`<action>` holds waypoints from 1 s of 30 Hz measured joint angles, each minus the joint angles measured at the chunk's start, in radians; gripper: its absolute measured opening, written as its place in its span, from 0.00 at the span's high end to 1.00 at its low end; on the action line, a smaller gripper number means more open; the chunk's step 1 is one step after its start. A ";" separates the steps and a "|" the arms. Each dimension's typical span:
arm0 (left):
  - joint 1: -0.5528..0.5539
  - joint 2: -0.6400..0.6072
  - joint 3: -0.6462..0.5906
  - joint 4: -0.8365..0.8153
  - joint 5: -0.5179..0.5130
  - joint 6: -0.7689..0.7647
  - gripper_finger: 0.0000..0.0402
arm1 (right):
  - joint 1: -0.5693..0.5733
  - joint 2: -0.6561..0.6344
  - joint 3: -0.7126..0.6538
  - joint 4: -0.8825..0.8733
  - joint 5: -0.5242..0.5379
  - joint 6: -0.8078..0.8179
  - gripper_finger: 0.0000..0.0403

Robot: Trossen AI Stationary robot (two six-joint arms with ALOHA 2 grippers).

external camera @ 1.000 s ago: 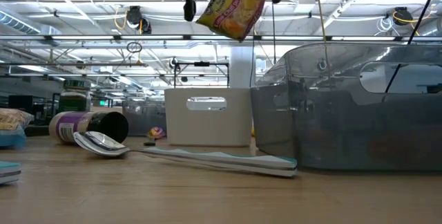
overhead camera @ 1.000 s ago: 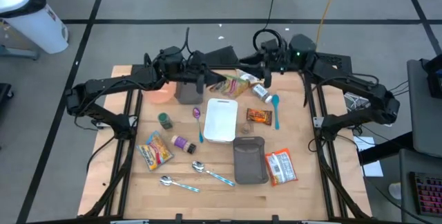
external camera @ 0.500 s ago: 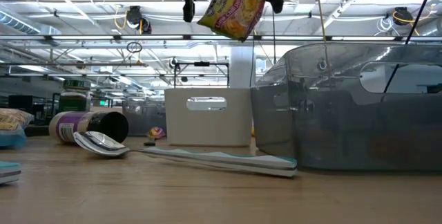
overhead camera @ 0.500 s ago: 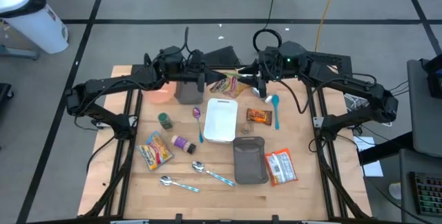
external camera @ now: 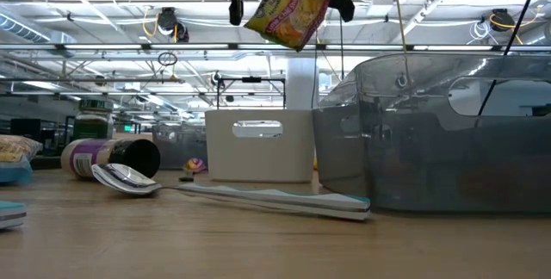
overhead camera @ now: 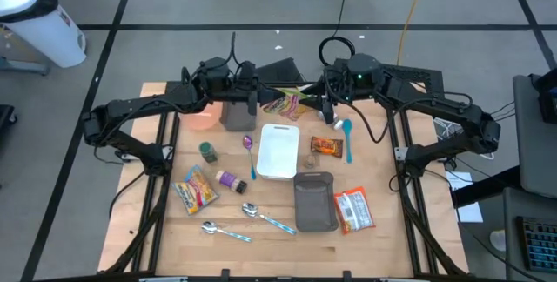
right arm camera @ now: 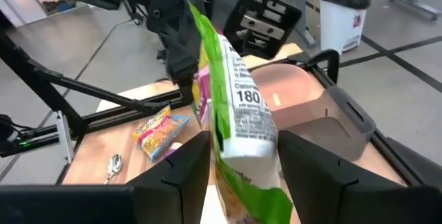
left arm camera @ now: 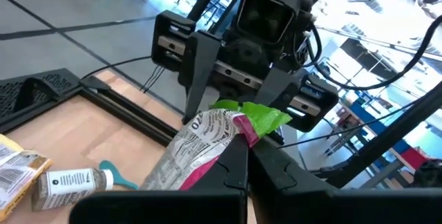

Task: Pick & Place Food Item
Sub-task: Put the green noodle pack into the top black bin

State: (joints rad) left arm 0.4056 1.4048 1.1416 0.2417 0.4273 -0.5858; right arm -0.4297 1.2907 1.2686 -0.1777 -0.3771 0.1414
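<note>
- High view findings: the wooden table (overhead camera: 165, 256) carries a spread of food packets, spoons and containers, with both arms meeting above its far edge.
- A white bin (overhead camera: 278, 150) sits at table centre; a grey bin (overhead camera: 315, 202) lies just nearer the front edge. Either could be the destination; the task sentence does not say which.
- The snack packet (overhead camera: 287, 102), yellow and green, hangs in the air between the two grippers, clear of the table, near the far edge and above the white bin's far end.
- The left gripper (left arm camera: 245, 156) is pressed together on one end of the snack packet, pinching its crimped edge.
- The right gripper (right arm camera: 238, 156) has its fingers spread, one on each side of the packet's other end; the packet sits between them, but firm contact cannot be confirmed.
- Judgement: the step in hand is an arm-to-arm handover of the packet, mid-air.
- Judgement: the next move calls for the right fingers to close fully on the packet before the left gripper lets go; release too early risks a drop.
</note>
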 joint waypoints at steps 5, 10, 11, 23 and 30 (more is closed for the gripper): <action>0.000 0.000 0.000 -0.001 0.018 0.004 1.00 | 0.000 0.000 0.000 -0.049 0.014 -0.015 0.69; 0.000 0.000 0.000 -0.001 0.019 0.005 1.00 | 0.000 0.000 0.000 -0.051 0.010 -0.018 0.85; 0.000 0.000 0.000 -0.001 0.019 0.005 1.00 | 0.000 0.000 0.000 -0.051 0.010 -0.022 0.88; 0.000 0.000 0.000 -0.005 0.045 0.006 0.99 | 0.000 0.000 0.000 -0.052 0.006 -0.026 1.00; 0.000 0.000 0.000 -0.004 0.047 0.030 0.99 | 0.000 0.000 0.000 -0.052 0.006 -0.023 1.00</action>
State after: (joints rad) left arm 0.4057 1.4048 1.1416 0.2372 0.4740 -0.5562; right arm -0.4297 1.2907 1.2686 -0.2295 -0.3710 0.1184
